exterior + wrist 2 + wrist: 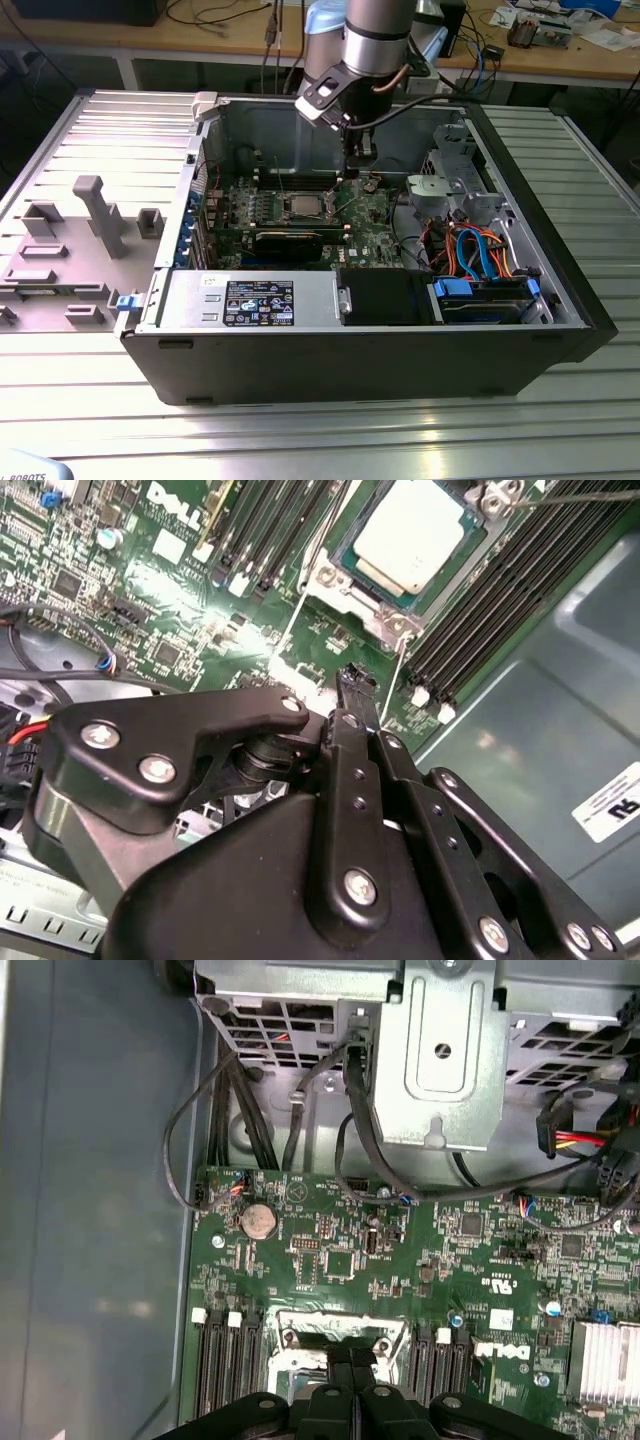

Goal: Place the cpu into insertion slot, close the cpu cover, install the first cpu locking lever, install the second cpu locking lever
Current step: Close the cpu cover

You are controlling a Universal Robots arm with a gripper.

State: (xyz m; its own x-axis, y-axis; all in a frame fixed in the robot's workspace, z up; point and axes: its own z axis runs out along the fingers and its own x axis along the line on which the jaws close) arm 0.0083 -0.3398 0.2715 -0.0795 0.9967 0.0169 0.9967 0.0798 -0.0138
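The cpu [418, 535] lies flat in the insertion slot [287, 208] on the green board, silvery top up. The cpu cover [328, 577] rests as a metal frame around it. Thin wire levers [290, 620] run beside the socket; I cannot tell whether they are latched. My gripper [352, 675] hovers over the board a short way from the socket's corner, shut, with nothing between its black fingers. In the exterior view the gripper [362, 157] hangs inside the case, just behind and to that view's right of the cpu [303, 207]. In the first wrist view the gripper [345, 1350] overlaps the cover's edge [340, 1320].
Long black memory slots [500, 610] flank the socket. A memory module stands in front of it. A metal drive cage [450, 185] with orange and blue cables [480, 250] fills the case at the exterior view's right. Case walls enclose the space.
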